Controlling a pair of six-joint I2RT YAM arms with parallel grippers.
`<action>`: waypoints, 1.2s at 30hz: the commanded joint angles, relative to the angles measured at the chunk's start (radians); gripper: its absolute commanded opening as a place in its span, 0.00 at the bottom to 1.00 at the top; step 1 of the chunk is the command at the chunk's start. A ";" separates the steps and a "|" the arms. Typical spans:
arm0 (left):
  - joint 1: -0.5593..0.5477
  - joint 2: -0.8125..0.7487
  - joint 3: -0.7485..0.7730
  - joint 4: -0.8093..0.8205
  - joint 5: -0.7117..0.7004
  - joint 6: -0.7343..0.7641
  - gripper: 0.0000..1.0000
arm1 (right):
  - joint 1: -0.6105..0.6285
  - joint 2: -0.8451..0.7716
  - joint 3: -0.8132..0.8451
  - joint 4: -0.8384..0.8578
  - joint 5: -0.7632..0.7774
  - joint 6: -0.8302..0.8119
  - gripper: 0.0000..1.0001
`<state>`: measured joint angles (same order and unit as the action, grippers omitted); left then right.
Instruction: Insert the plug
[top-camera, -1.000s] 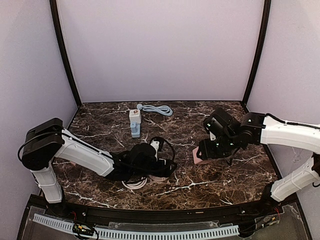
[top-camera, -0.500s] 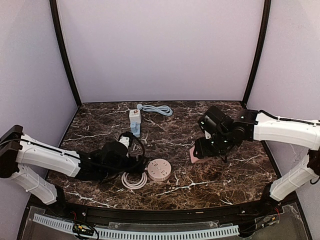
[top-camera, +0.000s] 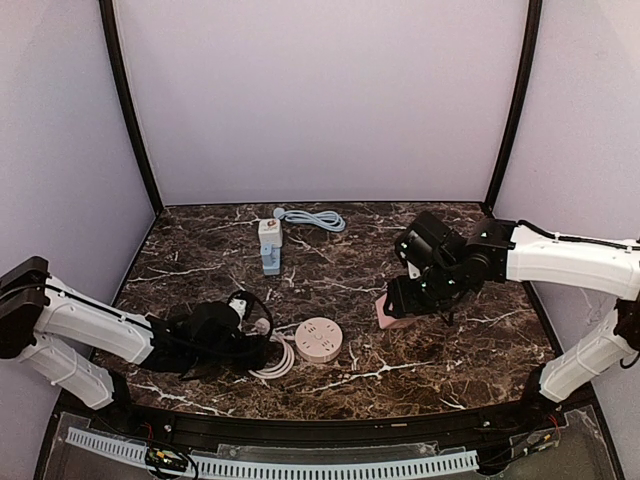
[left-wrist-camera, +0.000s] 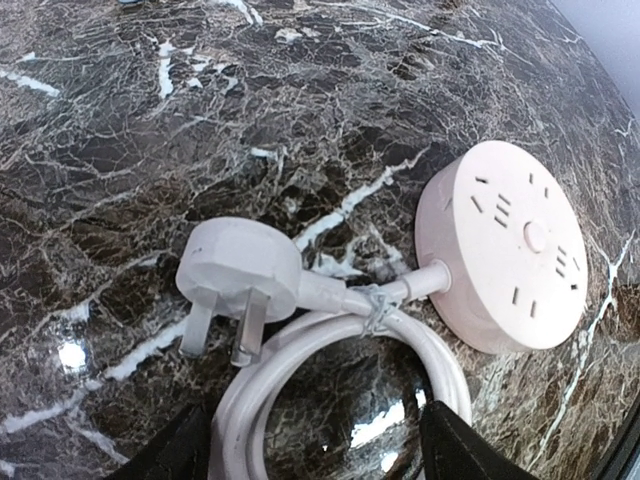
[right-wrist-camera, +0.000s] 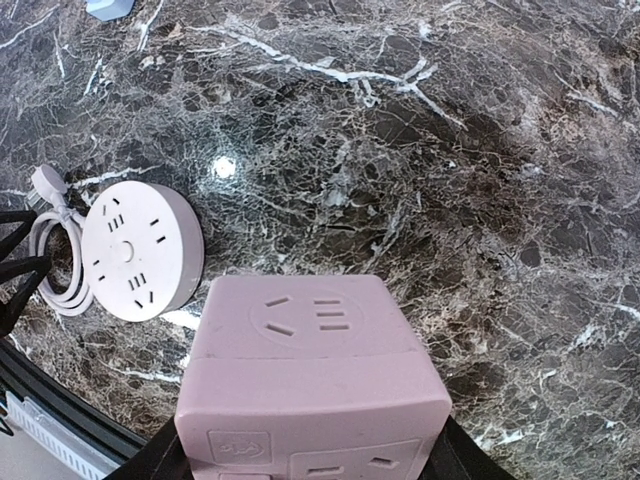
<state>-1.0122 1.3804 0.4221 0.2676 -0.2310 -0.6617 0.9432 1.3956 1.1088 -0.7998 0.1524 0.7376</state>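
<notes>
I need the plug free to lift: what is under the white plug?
The white plug lies flat on the marble table, pins pointing toward the coiled cord. Nothing else shows beneath it; the spot directly under its body is covered by the plug itself.

plug (left-wrist-camera: 238, 270) left of round socket (left-wrist-camera: 505, 258), cord (left-wrist-camera: 330, 330) between — cube adapter (right-wrist-camera: 315, 370) right

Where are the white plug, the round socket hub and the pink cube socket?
white plug (left-wrist-camera: 238, 272), left wrist view, on its round head.
round socket hub (left-wrist-camera: 505, 250), left wrist view, on its top face.
pink cube socket (right-wrist-camera: 312, 345), right wrist view, on its upper face.
</notes>
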 joint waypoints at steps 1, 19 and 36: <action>0.004 -0.008 -0.037 0.023 0.071 -0.015 0.70 | -0.007 -0.031 -0.005 0.036 -0.008 0.003 0.23; -0.167 0.021 0.015 0.075 0.286 0.061 0.63 | -0.006 -0.036 0.020 -0.015 -0.009 -0.016 0.23; -0.133 -0.300 0.024 -0.125 -0.229 0.159 0.93 | 0.008 0.161 0.148 -0.005 -0.111 -0.060 0.18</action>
<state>-1.1725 1.0542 0.4198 0.1555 -0.3531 -0.5591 0.9428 1.5105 1.1999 -0.8291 0.0750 0.6952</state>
